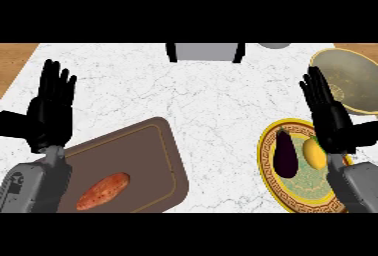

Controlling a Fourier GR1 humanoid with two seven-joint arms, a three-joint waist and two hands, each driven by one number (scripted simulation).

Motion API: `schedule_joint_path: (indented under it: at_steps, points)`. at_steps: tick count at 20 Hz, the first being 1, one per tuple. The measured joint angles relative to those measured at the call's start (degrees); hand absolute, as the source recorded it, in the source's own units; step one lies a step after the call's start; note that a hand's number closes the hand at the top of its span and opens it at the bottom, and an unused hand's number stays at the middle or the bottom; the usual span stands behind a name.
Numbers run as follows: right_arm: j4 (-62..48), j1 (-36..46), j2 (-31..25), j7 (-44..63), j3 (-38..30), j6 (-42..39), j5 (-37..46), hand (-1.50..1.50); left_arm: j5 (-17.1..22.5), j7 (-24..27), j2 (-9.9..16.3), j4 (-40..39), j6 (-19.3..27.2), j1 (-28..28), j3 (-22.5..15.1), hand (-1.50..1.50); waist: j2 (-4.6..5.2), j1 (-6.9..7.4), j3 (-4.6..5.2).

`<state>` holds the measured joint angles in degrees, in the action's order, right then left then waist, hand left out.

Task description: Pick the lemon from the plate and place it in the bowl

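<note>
Hovering over the plate, your right hand is open.
Lemon lies beside the eggplant; bowl sits just beyond; left hand open too.

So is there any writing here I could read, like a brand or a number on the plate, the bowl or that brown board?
None: no words, numbers or labels show anywhere.
Plate: only a gold key-pattern band round the rim, no letters.
Bowl: speckled inside, no text.
Board: a thin inlaid line, no text.
Grey object at the far edge: blank.
</note>
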<state>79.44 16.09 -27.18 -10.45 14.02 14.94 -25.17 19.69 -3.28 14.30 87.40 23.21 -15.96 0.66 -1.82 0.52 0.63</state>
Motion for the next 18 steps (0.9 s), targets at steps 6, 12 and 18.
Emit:
schedule_joint_path:
  at_steps: [6,12,18]
  points:
    - [2.7,-4.5,-3.5,0.1,-5.7,6.1,1.5,1.5,-3.4,0.5,3.1,1.1,-9.1,2.4,-8.2,0.0,1.0,-2.61,-0.48]
    - [-2.6,-10.2,-6.1,0.6,-7.3,14.4,8.4,-1.5,-6.0,1.9,3.5,0.4,-17.1,4.6,-16.2,0.0,1.74,-2.27,-0.47]
    - [-6.7,-9.7,-10.9,3.2,-4.4,14.4,16.6,-1.5,-7.2,1.9,3.2,1.2,-20.5,5.9,-18.8,0.0,1.84,-0.68,-0.56]
